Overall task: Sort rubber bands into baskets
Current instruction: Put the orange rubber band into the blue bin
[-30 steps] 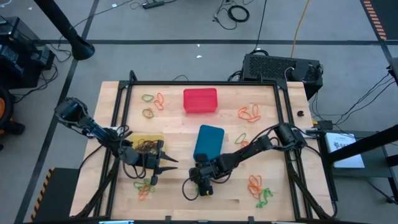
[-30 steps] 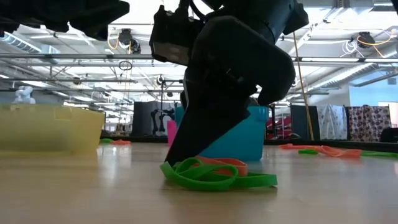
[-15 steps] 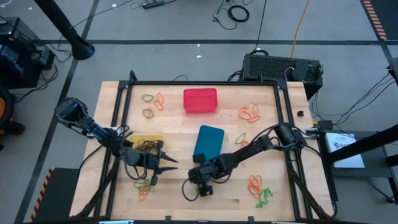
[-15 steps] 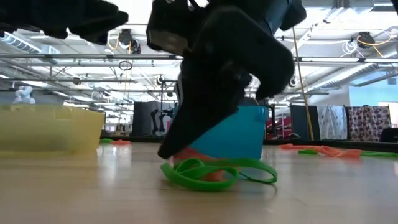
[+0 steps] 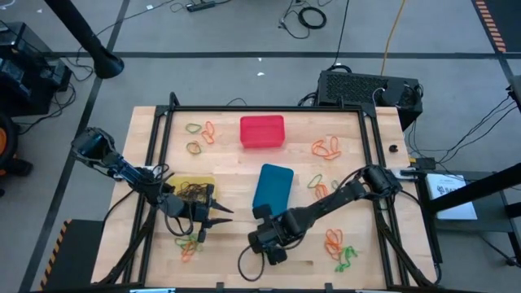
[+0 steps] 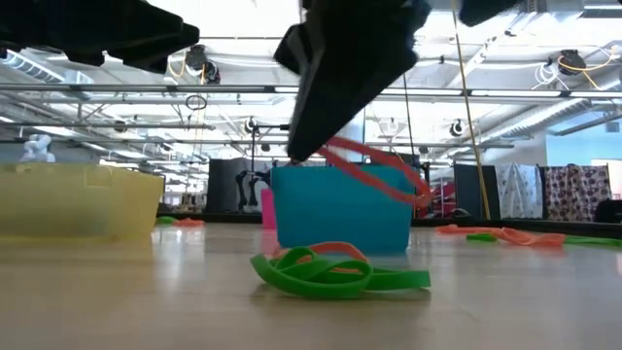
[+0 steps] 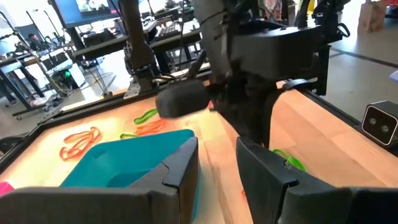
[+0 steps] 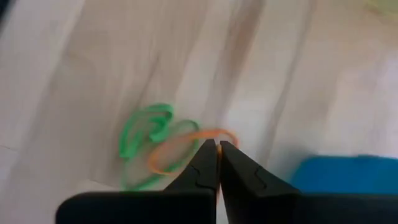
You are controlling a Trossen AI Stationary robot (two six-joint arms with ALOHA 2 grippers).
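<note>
My right gripper (image 6: 297,154) hovers near the table's front middle, above a pile of green rubber bands (image 6: 335,274), shut on an orange rubber band (image 6: 377,170). The high view shows its hand (image 5: 270,242) just in front of the blue basket (image 5: 273,187). My left gripper (image 5: 221,214) stands open beside the yellow basket (image 5: 186,181), which holds dark bands. In the left wrist view its fingers (image 7: 217,163) point past the blue basket (image 7: 118,165). The red basket (image 5: 262,132) sits at the far middle. My right gripper pinches one spot of the orange band's loop (image 8: 200,135) between its two fingertips, coming from above and slanting down. The band hangs clear of the table, its free part (image 6: 413,190) trailing away from the tips in front of the blue basket.
Loose bands lie in clusters at the far left (image 5: 200,132), far right (image 5: 326,148), near right (image 5: 340,249) and near left (image 5: 191,244). Another orange band (image 6: 328,252) stays in the green pile. A black frame rail (image 5: 269,109) edges the table.
My right gripper has shut on the orange band in the green pile and then risen, moving a little toward the near edge. The orange band has come up clear of the table; the green bands have stayed where they lay.
</note>
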